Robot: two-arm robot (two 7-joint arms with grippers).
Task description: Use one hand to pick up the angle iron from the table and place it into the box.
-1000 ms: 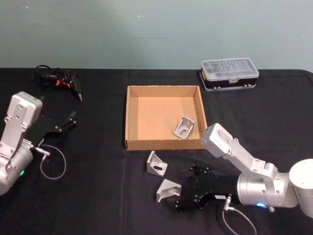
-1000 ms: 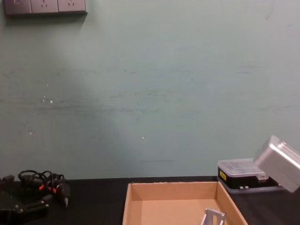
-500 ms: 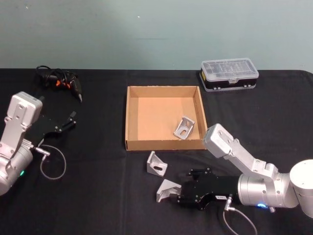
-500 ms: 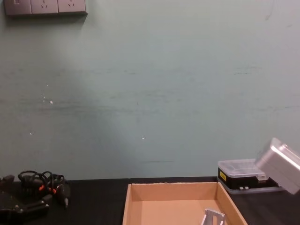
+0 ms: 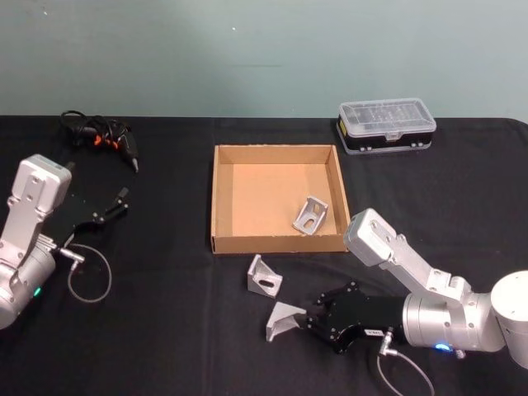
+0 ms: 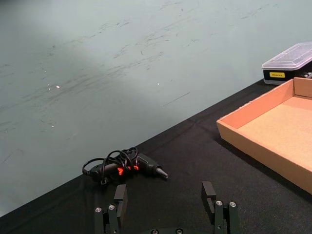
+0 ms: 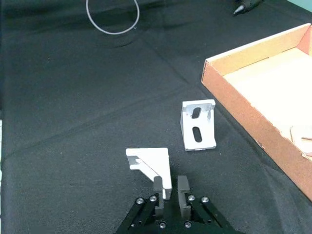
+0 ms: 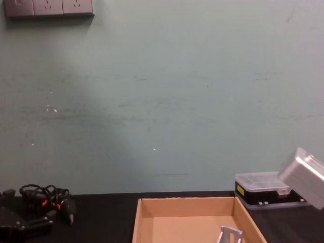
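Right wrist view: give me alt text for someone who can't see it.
The right gripper pinches one flange of an angle iron lying on the black table; a second angle iron stands just beyond, near the cardboard box.

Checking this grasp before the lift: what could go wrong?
The right gripper pinches only the tip of one flange of the nearer angle iron, so it may pivot or slip on lifting. The second angle iron lies between it and the box; a low carry could knock it or catch the wall. The left gripper is parked.
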